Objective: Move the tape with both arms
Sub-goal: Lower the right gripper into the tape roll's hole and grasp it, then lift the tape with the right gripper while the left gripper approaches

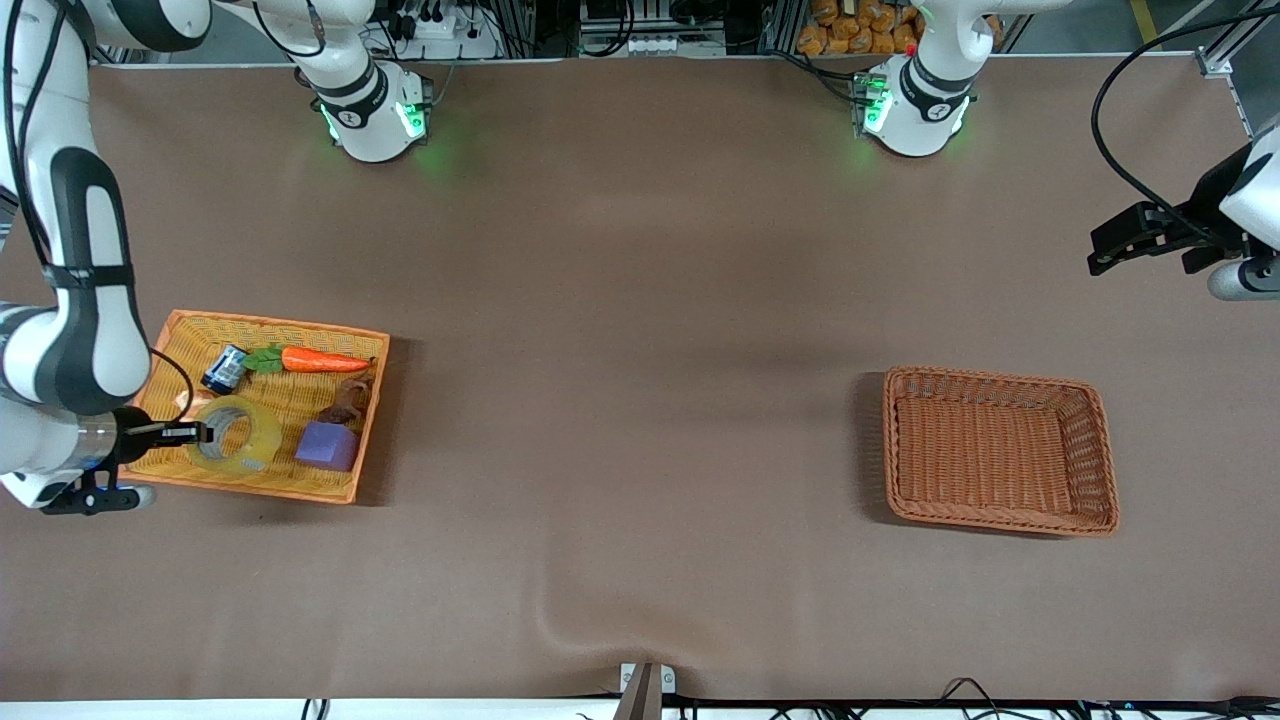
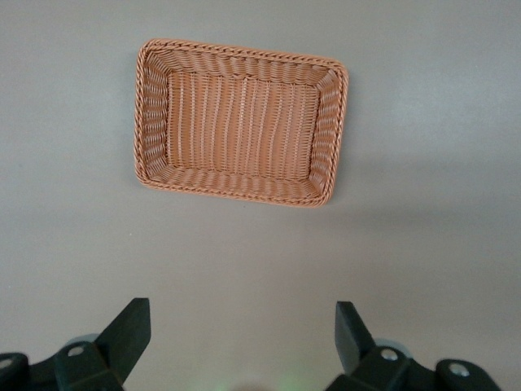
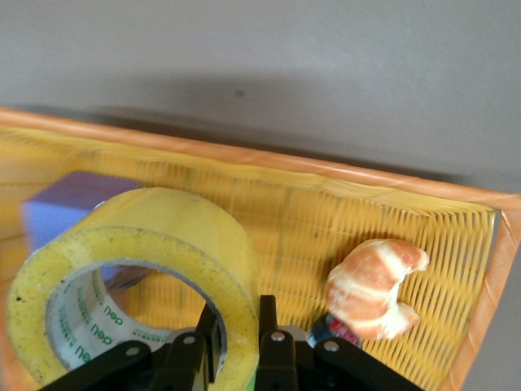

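The yellowish tape roll [image 1: 238, 436] is in the air over the orange basket [image 1: 300, 330] at the right arm's end of the table, held roughly flat. My right gripper [image 1: 195, 433] is shut on the roll's wall, one finger inside the hole and one outside. The right wrist view shows the tape [image 3: 163, 244] clamped between the fingers [image 3: 267, 326], raised above the basket floor. My left gripper [image 1: 1140, 238] is open and empty, held high over the table at the left arm's end. In the left wrist view its fingers [image 2: 130, 330] are spread wide.
The orange basket holds a purple cube [image 1: 327, 446], a carrot [image 1: 310, 360], a blue can [image 1: 225, 369], a brown object [image 1: 347, 400] and a croissant [image 3: 376, 287]. An empty brown wicker basket [image 1: 1000, 450] lies toward the left arm's end; it also shows in the left wrist view [image 2: 240, 122].
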